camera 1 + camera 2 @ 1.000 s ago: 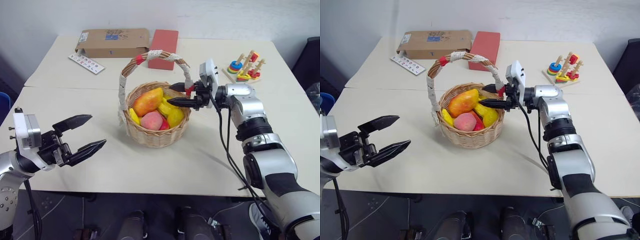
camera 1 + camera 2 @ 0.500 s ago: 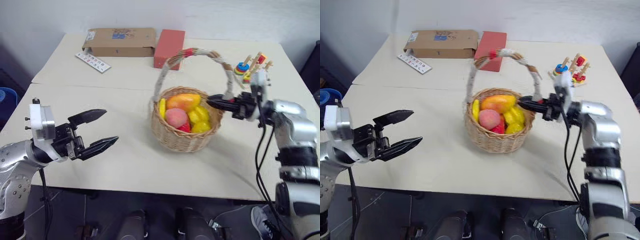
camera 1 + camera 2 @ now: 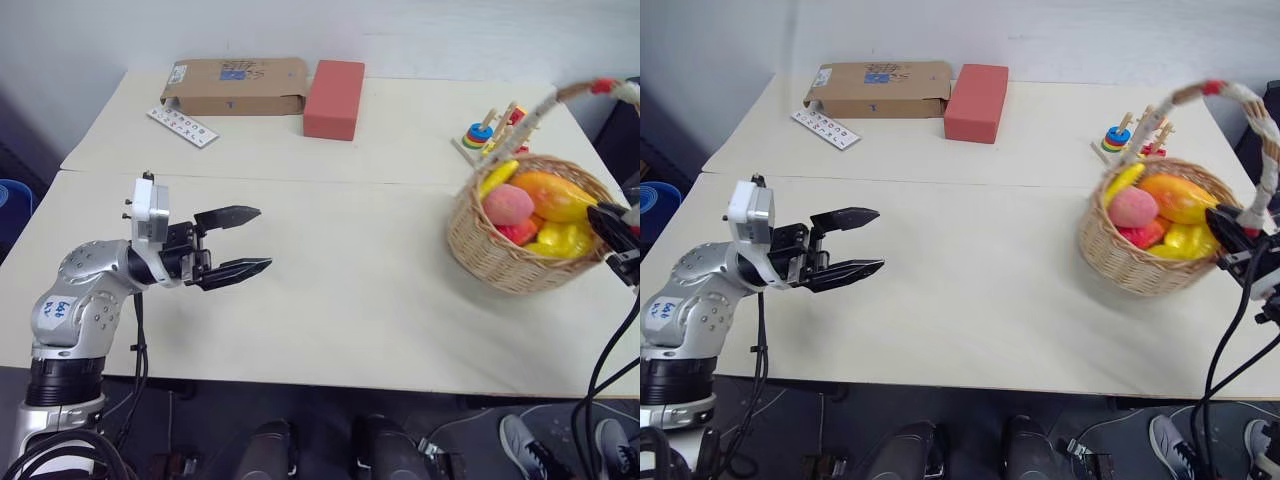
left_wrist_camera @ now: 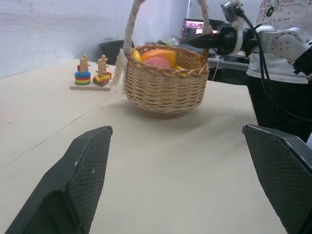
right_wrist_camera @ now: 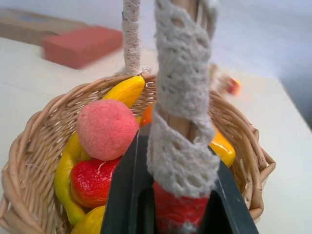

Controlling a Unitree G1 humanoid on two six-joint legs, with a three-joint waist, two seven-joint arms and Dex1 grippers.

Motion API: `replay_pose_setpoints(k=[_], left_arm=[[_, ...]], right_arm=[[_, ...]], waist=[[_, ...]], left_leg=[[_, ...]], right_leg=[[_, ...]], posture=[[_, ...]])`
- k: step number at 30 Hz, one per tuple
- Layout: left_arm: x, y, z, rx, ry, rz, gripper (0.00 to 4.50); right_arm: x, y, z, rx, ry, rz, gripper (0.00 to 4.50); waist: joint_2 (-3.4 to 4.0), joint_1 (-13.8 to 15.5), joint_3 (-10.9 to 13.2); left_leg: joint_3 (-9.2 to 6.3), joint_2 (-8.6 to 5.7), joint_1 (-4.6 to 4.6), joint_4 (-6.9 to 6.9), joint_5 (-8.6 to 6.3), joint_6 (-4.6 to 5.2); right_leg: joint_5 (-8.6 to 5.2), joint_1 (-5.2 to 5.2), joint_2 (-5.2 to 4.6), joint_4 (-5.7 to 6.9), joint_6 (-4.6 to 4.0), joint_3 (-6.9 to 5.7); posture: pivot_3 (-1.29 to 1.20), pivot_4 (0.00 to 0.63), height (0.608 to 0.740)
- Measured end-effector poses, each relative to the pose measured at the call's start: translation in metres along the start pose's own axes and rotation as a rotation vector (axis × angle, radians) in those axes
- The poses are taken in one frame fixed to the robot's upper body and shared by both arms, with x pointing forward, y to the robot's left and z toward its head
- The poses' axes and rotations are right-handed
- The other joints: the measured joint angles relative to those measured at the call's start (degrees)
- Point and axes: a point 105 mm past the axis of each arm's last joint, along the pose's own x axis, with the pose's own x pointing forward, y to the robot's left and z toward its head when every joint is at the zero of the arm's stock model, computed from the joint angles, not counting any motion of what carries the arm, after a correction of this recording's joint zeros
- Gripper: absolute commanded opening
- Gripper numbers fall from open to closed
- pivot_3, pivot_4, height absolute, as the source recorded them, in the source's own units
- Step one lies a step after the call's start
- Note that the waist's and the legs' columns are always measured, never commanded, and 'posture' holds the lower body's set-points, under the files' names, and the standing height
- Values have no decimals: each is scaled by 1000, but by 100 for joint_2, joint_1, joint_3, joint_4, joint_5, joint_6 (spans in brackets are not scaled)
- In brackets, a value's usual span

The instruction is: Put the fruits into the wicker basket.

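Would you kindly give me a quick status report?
Right gripper shut on cloth-wrapped handle of round tan wicker basket. Left gripper open, empty. Toy fruits inside basket. Nothing in the way.

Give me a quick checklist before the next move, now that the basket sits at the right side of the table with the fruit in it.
1. Fruits in the wicker basket: ok; the peach and the other fruits lie inside it.
2. Right tool on the basket handle: ok, shut on its base.
3. Left tool free: ok, open, holding nothing, over bare table.
4. Basket fully on the table: cannot tell; it sits near the right edge.
5. Ring-stacking toy apart from the basket: cannot tell; they look close.
6. Cardboard box and red block out of the way: ok, at the far side.
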Motion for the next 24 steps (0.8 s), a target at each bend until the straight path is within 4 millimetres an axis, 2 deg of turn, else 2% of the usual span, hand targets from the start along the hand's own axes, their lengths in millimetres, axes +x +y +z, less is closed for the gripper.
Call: replay_pose_setpoints(k=[3, 5, 6, 10, 11, 12, 13, 14, 15, 17, 20, 22, 24], left_arm=[[2, 1, -1, 4, -2, -1, 4500], [3, 1, -2, 3, -4, 3, 4500], [3, 1, -2, 4, -2, 4, 4500], [-9, -1, -12, -18, 49, 35, 4500], [-10, -1, -13, -21, 53, 39, 4500], [-15, -1, -19, -38, 74, 56, 4500], [-18, -3, -22, -41, 91, 60, 4500], [-27, -6, -27, -49, 128, 73, 4500], [-61, -14, -52, -102, 247, 155, 4500], [-81, -20, -72, -138, 311, 215, 4500], [-96, -24, -87, -50, 375, 272, 4500], [-104, -26, -93, 13, 384, 324, 4500], [-112, -36, -105, 11, 406, 365, 4500]], right_arm=[[0, -8, -5, -9, -1, -46, 188], [0, -9, -8, -3, -17, -57, 944], [0, -9, -9, 2, -21, -57, 1098], [-5, -3, -18, 13, -13, -24, 2372], [-6, -2, -19, 12, -11, -21, 2372], [-9, -1, -21, 15, -5, -9, 2745], [-12, 3, -21, 6, 1, 14, 2898], [-19, 9, -19, -24, 12, 61, 3173], [-47, 16, -22, -89, 64, 161, 3525], [-65, 12, -24, -139, 95, 191, 3525], [-76, 13, -24, -307, 110, 268, 3525], [-80, 12, -31, -338, 119, 291, 3525], [-88, 19, -48, -316, 181, 368, 4115]], waist=[[0, 4, 0], [-4, 13, -2], [-5, 13, -3], [-3, 10, -2], [-3, 10, -2], [-3, 13, -2], [-3, 15, -2], [2, 17, -5], [4, 23, -6], [3, 30, -5], [-9, 22, -5], [-15, 21, -8], [-15, 19, -8]], left_leg=[[-2, 5, 5, -1, 2, -4], [-3, 4, 5, 1, 3, -2], [-4, 4, 5, 2, 3, -2], [-6, 5, 7, -7, 3, -2], [-6, 6, 7, -8, 3, -3], [-7, 6, 5, -8, 3, -2], [-6, 3, 4, -1, 3, 1], [-6, 3, 10, -12, 2, 0], [-6, 3, 22, -55, 2, -3], [-5, 1, 19, -61, 1, -1], [1, -11, 20, -51, -8, 18], [1, -7, 21, -53, -5, 21], [0, -4, 23, -58, -4, 19]], right_leg=[[0, 3, 3, -1, 0, 0], [0, 6, 2, -2, 0, 0], [0, 7, 2, -1, 0, 0], [0, 4, 1, -1, 0, 0], [0, 4, 1, -1, 0, -1], [0, 4, 1, -3, 0, -2], [0, 5, -4, -4, 0, 0], [0, 5, -5, -6, 0, 1], [-2, 6, -3, -21, -3, -1], [-2, 5, -2, -33, -3, -3], [7, 12, -17, -58, 13, 5], [17, 21, -21, -85, 30, 5], [18, 19, -23, -85, 30, 6]], posture=[[0, 150, 740], [0, 150, 740], [0, 150, 740], [0, 150, 740], [0, 150, 740], [0, 150, 740], [0, 150, 740], [0, 150, 740], [0, 150, 740], [0, 150, 740], [0, 150, 740], [0, 150, 740], [0, 150, 740]])
